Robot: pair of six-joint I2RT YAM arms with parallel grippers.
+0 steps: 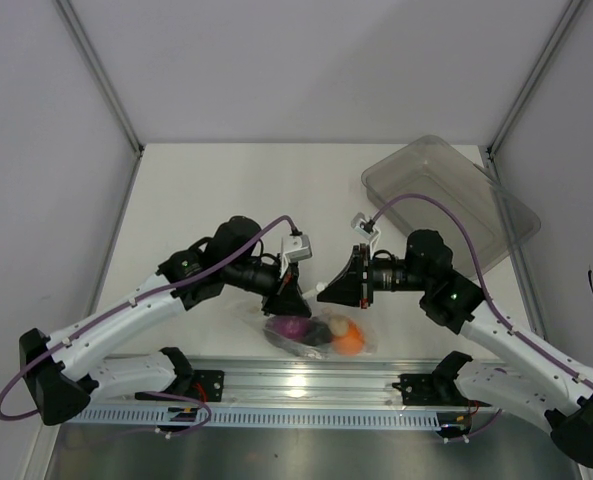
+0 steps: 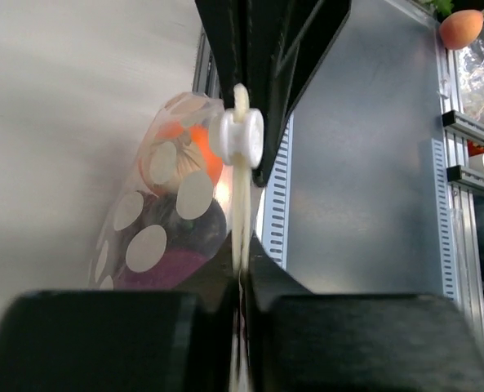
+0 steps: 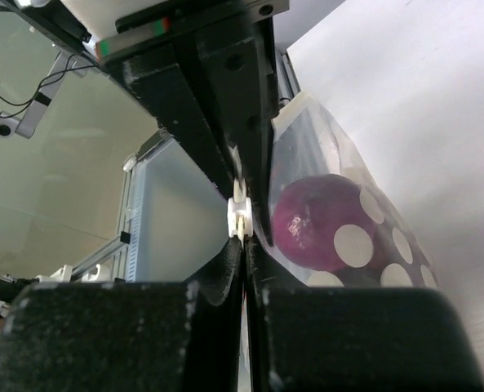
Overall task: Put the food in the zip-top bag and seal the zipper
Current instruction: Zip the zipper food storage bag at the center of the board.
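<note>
- The white table (image 1: 206,200) fills the middle of the top view, and the action sits low in the frame, just above the metal rail (image 1: 296,385) the arms are bolted to
- The left arm (image 1: 126,310) stretches from the lower left up and right, elbow raised, wrist bent down towards the centre
- The right arm (image 1: 496,330) mirrors it from the lower right, with its forearm pointing left, so the two wrists nearly meet nose to nose
- A clear bin (image 1: 446,195) stands tilted in the upper right, well apart from the rest
- The zip-top bag (image 2: 148,245), clear with white dots, lies at lower centre of the top view with its long axis running left to right along the rail; its mouth edge is on the upper side, towards the grippers
- The left gripper (image 1: 296,300) has its fingers pressed together on the bag's mouth edge
- The right gripper (image 1: 324,293) is pinched closed on the same edge, just beside the left one
- The food is inside the bag: a purple-red ball (image 1: 288,328) on the left, a dark plum-like ball (image 1: 321,335) in the middle and an orange ball (image 1: 348,341) on the right, all touching
- The zipper (image 2: 240,204) shows in the left wrist view as a thin cream strip running straight up the centre of the frame from between the closed fingers
- A small white knob (image 3: 240,216) sits on that strip, between the two pairs of fingertips
</note>
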